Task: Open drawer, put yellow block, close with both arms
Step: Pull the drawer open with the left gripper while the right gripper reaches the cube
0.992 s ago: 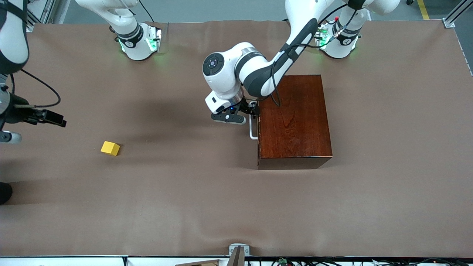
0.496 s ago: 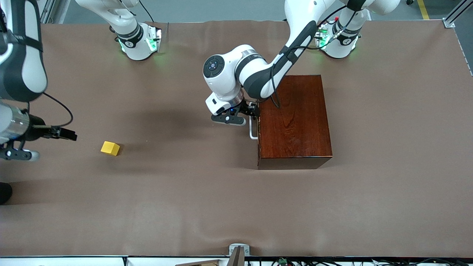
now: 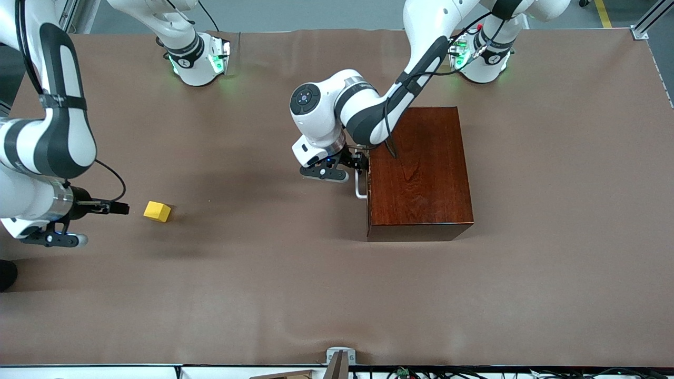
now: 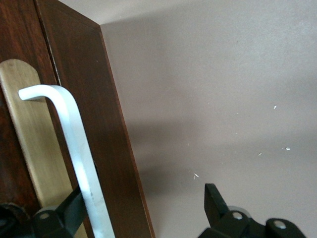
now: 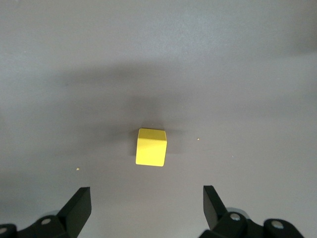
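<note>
Left gripper [image 3: 352, 167] is at the handle [image 3: 360, 185] of the drawer [image 3: 368, 179], which sits flush in the wooden box [image 3: 419, 171], so the drawer is shut. In the left wrist view the fingers [image 4: 216, 202] are spread wide with the white handle bar [image 4: 74, 144] running between them; one finger lies against the bar on the drawer-front side, the other stands clear of it over the table [image 4: 223, 89]. No pinch on the bar. The box stands toward the left arm's end of the table, drawer front facing the middle of the table. The yellow block [image 3: 157, 211] lies flat on the brown table cover [image 3: 263, 273] toward the right arm's end, well apart from the box and slightly nearer the front camera than the handle. Right gripper [image 3: 113, 208] hangs well up over the table just beside the block, not touching it. Right wrist view shows the block [image 5: 151, 147] centred ahead of the two black fingers [image 5: 79, 207], which are fully spread with nothing between them. The block sits alone, casting a soft shadow on the cover. Both arm bases glow green along the edge of the table farthest from the front camera.
</note>
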You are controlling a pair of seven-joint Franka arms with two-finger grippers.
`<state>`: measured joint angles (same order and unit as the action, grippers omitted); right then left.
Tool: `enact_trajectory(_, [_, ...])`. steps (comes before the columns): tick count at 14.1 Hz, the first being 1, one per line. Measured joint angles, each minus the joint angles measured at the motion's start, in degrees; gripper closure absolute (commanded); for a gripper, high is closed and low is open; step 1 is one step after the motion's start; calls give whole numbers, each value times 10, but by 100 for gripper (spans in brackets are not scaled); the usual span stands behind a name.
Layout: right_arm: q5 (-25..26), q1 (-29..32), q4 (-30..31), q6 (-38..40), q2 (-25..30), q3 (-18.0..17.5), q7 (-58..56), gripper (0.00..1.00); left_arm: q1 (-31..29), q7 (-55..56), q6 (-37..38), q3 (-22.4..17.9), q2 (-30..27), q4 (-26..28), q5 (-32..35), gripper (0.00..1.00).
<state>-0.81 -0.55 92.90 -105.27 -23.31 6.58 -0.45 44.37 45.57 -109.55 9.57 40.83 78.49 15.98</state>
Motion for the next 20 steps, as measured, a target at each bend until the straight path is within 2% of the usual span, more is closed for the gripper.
enact_trajectory(9, [0, -9, 0, -40, -82, -2, 0, 0, 4, 44, -64, 7, 2, -1, -1, 0])
enact_trajectory(20, [0, -16, -3, -49, -111, 1, 3, 0, 5, 58, -132, 7, 9, -1, -40, 0])
